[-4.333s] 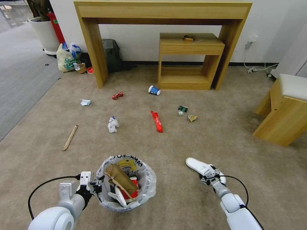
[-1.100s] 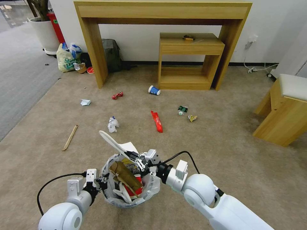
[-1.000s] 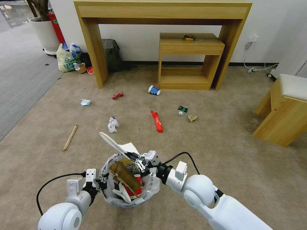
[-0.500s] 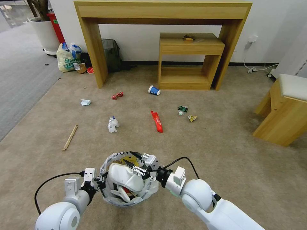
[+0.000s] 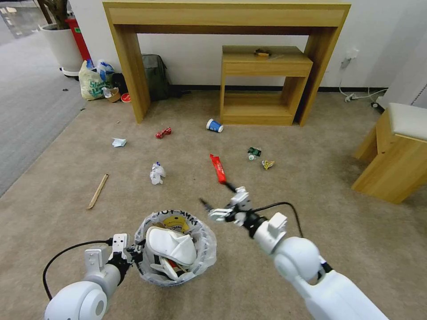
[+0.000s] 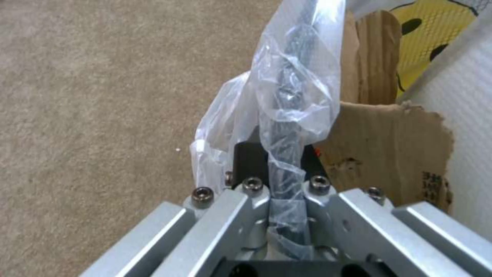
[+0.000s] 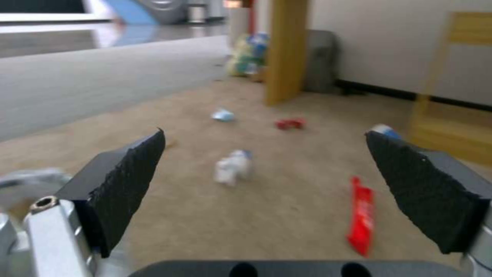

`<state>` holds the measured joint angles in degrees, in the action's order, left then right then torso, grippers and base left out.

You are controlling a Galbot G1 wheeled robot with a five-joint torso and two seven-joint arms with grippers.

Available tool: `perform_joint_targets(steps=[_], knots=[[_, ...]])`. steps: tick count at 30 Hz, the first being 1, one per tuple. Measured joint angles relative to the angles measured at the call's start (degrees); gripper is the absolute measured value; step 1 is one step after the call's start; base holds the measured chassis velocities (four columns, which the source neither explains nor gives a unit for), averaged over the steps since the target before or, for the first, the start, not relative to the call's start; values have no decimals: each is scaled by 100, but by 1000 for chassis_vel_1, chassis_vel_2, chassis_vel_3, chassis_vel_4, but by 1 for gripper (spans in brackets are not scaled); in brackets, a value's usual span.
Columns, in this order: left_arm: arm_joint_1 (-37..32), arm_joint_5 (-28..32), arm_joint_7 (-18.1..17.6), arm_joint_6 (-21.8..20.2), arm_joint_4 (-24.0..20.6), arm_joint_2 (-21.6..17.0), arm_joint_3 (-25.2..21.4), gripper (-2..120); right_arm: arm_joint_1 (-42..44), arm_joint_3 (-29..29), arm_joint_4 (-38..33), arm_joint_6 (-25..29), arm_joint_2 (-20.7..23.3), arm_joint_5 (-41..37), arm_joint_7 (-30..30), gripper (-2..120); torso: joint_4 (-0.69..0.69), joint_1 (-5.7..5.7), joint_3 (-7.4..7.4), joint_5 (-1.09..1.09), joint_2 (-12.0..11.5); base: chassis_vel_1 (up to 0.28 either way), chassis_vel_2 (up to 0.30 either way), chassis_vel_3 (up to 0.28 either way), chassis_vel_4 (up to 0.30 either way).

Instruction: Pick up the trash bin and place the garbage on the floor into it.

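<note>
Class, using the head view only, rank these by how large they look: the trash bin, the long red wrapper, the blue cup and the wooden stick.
1. Trash bin, though it is also nearest the camera.
2. Wooden stick, and the long red wrapper look close in length; unsure which leads.
3. Blue cup, smallest, but farthest away.

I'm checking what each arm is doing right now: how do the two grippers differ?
The left gripper is shut on the trash bin rim; the right gripper is open and holds nothing. The left is beside the bin; the right is in the air past it, facing the litter on the floor.
</note>
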<state>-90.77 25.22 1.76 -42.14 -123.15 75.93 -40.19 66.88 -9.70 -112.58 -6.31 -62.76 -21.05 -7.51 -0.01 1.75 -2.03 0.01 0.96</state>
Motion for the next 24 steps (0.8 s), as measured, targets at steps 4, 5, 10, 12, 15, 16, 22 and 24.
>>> perform_joint_targets(steps=[4, 5, 10, 12, 15, 16, 22, 24], knots=[[-25, 37, 44, 0, 7, 7, -120, 0, 345, -503, 62, 20, -224, 151, 32, 100, 0, 0, 0, 0, 0, 0, 0, 0, 0], [-35, 51, 56, 0, 7, 6, -156, 0, 452, -667, 76, 32, -301, 238, 10, 100, 0, 0, 0, 0, 0, 0, 0, 0, 0], [-72, 76, 93, 0, -22, -13, -242, 0, 699, -1070, 80, 73, -514, 381, -33, 100, 0, 0, 0, 0, 0, 0, 0, 0, 0], [-103, 89, 121, 0, -45, -25, -294, 0, 856, -1405, 77, 106, -663, 439, -82, 100, 0, 0, 0, -1, 0, 0, 0, 0, 0], [-123, 96, 139, 0, -57, -17, -322, 0, 941, -1614, 53, 106, -733, 433, -101, 100, 0, 0, 0, 0, 0, 0, 0, 0, 0], [-132, 100, 143, 0, -65, -8, -337, 0, 989, -1740, 21, 93, -764, 397, -118, 100, 0, 0, 0, -1, 0, 0, 0, 0, 0], [-162, 105, 166, 0, -71, 19, -411, 0, 1191, -2046, -59, 34, -858, 336, -130, 100, 0, 0, 0, -1, 0, 0, 0, 0, 0], [-182, 108, 189, 0, -71, 25, -456, 0, 1322, -2233, -90, 37, -913, 354, -183, 100, 0, 0, 0, 0, 0, 0, 0, 0, 0]])
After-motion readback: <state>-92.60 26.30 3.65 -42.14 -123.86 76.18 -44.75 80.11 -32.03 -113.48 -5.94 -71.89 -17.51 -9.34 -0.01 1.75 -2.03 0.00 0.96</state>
